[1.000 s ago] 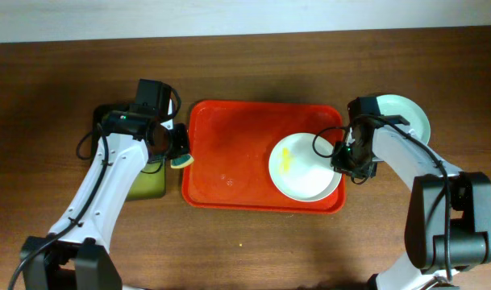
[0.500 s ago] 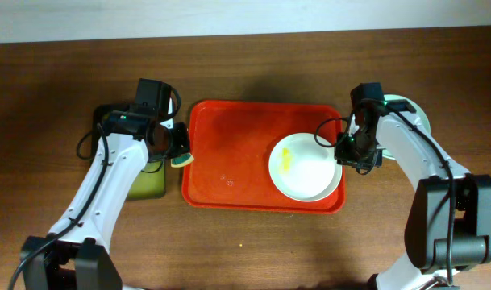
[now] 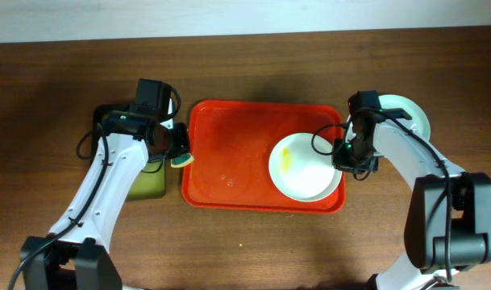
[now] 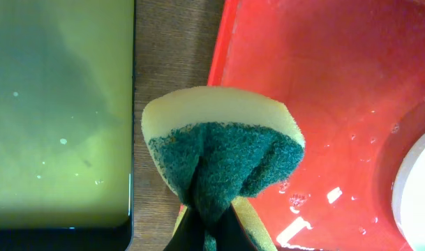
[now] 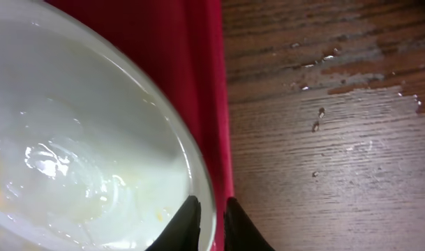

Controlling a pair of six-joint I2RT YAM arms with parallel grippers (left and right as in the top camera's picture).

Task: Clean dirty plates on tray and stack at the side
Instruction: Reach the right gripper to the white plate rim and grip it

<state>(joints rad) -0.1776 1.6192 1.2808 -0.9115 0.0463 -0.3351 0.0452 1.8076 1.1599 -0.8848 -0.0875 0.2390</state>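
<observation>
Red rectangular plastic tray (image 3: pixel 229 153) mid-desk (image 3: pixel 253 242), wet and glossy. White round shallow plate (image 3: pixel 309 173) lies at tray's right end, yellow smear (image 3: pixel 287 159) on its left half. Right gripper (image 5: pixel 211 206): jaws straddle plate's right rim, pinching thin edge. Rim looks slick, so seat the grip deep and hold plate level. Left gripper (image 3: pixel 176 149): jaws pressed on folded yellow foam sponge with green scouring face (image 4: pixel 219 153), at tray's left rim; abrasive side should meet smear. Pale mint-blue plate (image 3: pixel 414 117) on desk, right of tray.

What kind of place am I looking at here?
Probably a robotics lab bench staged for dishwashing: two robot arms at a wooden table, a red tray holding a smeared white plate, a sponge pinched in the left gripper.
</observation>
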